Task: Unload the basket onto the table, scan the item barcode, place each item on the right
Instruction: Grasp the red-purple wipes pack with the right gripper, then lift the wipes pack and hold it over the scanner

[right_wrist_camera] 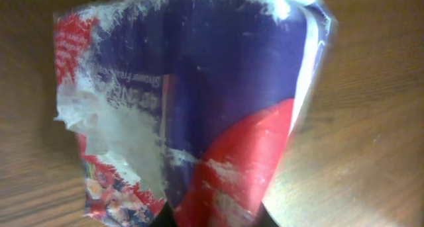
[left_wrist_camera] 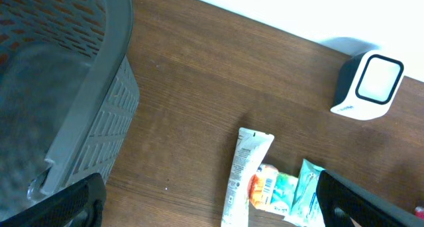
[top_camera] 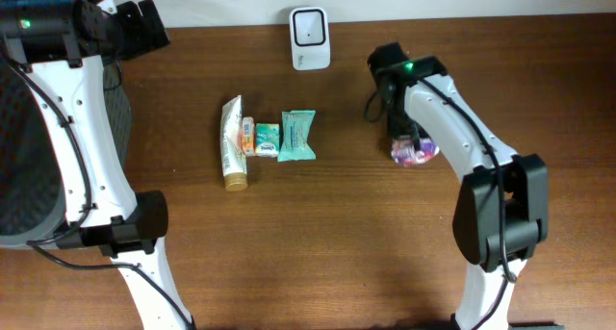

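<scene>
A crinkled red, blue and white foil packet (right_wrist_camera: 199,108) fills the right wrist view. My right gripper (right_wrist_camera: 212,217) is shut on its lower end, with the dark fingers showing at the bottom edge. From overhead the packet (top_camera: 415,152) sits low over the table under the right gripper (top_camera: 408,136), right of centre. No barcode shows on it. The white barcode scanner (top_camera: 310,37) stands at the table's back edge and appears at the upper right of the left wrist view (left_wrist_camera: 369,85). My left gripper (left_wrist_camera: 215,204) is open, held high at the far left (top_camera: 144,27), holding nothing.
A cream tube (top_camera: 233,142), a small orange and teal pack (top_camera: 260,138) and a teal wipes pack (top_camera: 295,136) lie in a row at the table's middle. A grey mesh basket (top_camera: 19,157) stands at the left edge, close under the left wrist (left_wrist_camera: 66,88).
</scene>
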Action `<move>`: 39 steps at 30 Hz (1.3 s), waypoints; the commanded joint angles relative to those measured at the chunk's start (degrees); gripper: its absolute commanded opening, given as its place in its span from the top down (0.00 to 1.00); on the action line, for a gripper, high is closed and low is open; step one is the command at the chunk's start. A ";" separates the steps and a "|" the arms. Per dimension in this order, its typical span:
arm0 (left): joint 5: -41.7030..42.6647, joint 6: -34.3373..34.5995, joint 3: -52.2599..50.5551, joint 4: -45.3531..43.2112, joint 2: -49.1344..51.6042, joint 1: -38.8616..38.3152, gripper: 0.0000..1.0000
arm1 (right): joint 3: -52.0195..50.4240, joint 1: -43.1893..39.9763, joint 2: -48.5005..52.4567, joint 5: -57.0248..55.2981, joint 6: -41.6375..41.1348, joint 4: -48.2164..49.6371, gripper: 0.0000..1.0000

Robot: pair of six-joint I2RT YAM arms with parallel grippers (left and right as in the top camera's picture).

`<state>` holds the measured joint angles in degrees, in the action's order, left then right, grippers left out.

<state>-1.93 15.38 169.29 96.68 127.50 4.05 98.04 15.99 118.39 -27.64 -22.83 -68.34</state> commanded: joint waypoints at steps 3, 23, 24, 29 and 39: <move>-0.46 -0.87 0.52 0.02 -1.11 0.09 0.01 | -0.81 8.92 0.98 2.99 -0.57 1.60 0.36; -0.46 -0.87 0.52 0.02 -1.11 0.09 0.01 | -10.29 -18.49 5.75 70.64 27.85 16.83 0.22; -0.46 -0.87 0.52 0.02 -1.11 0.09 0.01 | -13.38 -17.38 5.75 70.95 27.08 20.90 0.25; -0.46 -0.87 0.52 0.02 -1.11 0.09 0.01 | -12.74 -14.60 4.76 77.02 21.46 25.51 0.96; -0.46 -0.87 0.52 0.02 -1.11 0.09 0.01 | 9.66 -6.47 -3.41 81.00 18.84 43.36 0.96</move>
<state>-1.96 15.38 169.29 96.68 127.50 4.05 107.07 7.11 116.18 52.38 -2.11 -29.50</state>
